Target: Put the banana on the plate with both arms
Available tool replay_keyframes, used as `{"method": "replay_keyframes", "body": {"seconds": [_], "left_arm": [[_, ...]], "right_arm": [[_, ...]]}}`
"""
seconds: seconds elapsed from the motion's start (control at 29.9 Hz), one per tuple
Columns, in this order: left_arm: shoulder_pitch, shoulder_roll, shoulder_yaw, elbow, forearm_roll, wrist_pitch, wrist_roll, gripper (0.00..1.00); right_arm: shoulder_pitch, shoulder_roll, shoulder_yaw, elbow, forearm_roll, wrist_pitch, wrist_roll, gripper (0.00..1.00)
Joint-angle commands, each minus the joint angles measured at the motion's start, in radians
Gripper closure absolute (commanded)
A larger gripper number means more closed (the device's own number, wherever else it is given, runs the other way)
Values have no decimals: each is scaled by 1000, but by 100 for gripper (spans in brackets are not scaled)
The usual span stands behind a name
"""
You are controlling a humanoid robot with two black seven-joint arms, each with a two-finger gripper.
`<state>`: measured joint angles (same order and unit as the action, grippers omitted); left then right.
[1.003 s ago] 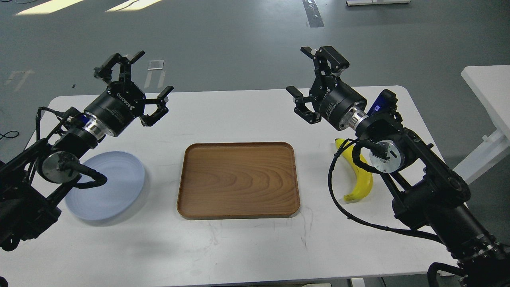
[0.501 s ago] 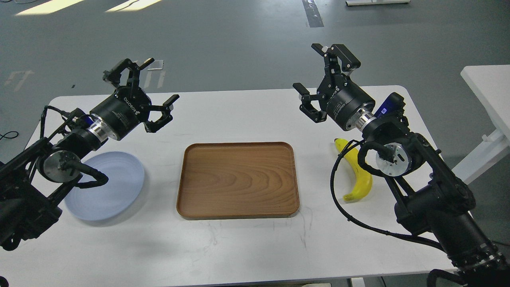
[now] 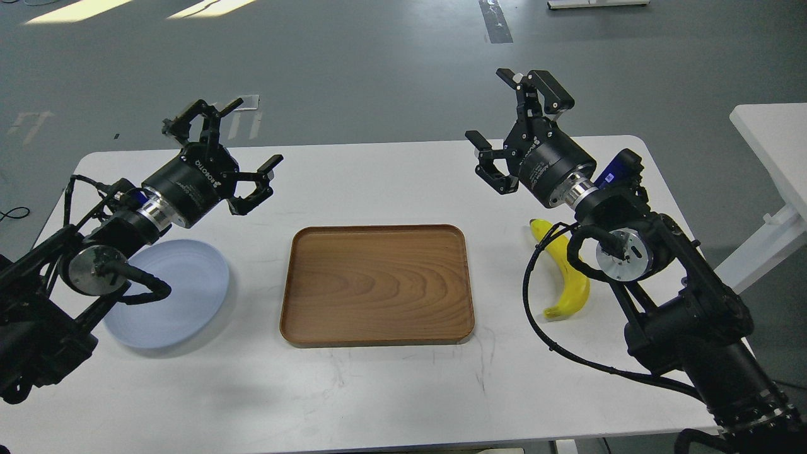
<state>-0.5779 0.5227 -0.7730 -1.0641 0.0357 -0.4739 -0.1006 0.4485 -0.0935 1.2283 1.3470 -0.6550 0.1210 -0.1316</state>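
The task looks barely begun: the banana lies on the table at right beside the tray, the plate sits far left, and both left gripper and right gripper hover spread wide and empty, so the right must next descend onto the fruit.

lab or test hall: bare grey floor with tape marks, plain white worktables.

Wooden tray fills bench centre; right arm overhangs banana near right edge; front edge bare.
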Motion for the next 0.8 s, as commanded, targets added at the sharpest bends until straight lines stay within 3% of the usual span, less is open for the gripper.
{"method": "replay_keyframes", "body": {"seconds": [0.0, 0.23, 0.3, 0.37, 0.43, 0.57, 0.67, 0.7, 0.77], "left_arm": [[7, 5, -2, -13, 0, 3, -1, 2], [10, 6, -11, -17, 0, 34, -22, 2], [6, 22, -9, -34, 27, 121, -39, 2], [4, 31, -9, -45, 70, 156, -53, 2], [3, 51, -11, -65, 189, 179, -97, 2], [10, 150, -6, -161, 603, 192, -269, 2], [15, 192, -3, -186, 775, 260, -362, 2], [27, 212, 3, -186, 808, 290, -388, 2], [33, 249, 21, -185, 835, 301, -388, 2]], "right_arm": [[-5, 0, 0, 4, 0, 0, -5, 0], [-25, -2, 0, 35, 0, 2, -8, 0], [-31, -5, 0, 35, 0, 2, -8, 0], [-36, -6, 2, 35, 0, 2, -6, 0], [-39, -8, 2, 37, 0, 2, -6, 0], [-48, -8, 2, 37, 0, 2, -6, 0], [-54, -8, 2, 37, 0, 2, -5, 0], [-56, -8, 2, 40, 0, 2, -6, 0], [-57, -8, 3, 46, 0, 2, -6, 0]]}}
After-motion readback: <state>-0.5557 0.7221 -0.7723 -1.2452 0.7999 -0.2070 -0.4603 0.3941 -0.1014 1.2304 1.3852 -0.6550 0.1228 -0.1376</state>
